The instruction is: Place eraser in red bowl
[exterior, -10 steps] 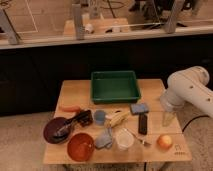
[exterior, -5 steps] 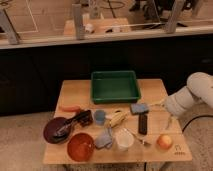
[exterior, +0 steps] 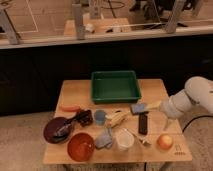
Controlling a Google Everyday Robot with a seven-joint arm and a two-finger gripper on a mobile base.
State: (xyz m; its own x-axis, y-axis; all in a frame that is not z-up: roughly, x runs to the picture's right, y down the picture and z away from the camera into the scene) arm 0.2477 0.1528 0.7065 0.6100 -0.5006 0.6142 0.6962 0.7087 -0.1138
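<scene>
Gripper [exterior: 153,106], open, hangs just beyond and right of the eraser [exterior: 143,124].

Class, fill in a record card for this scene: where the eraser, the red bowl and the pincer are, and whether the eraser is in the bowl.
eraser: lying on the table, right of centre, near the sponge
red bowl: front left of the table, apart from the eraser
pincer: over the table's right side, beside the sponge
eraser in bowl: no
</scene>
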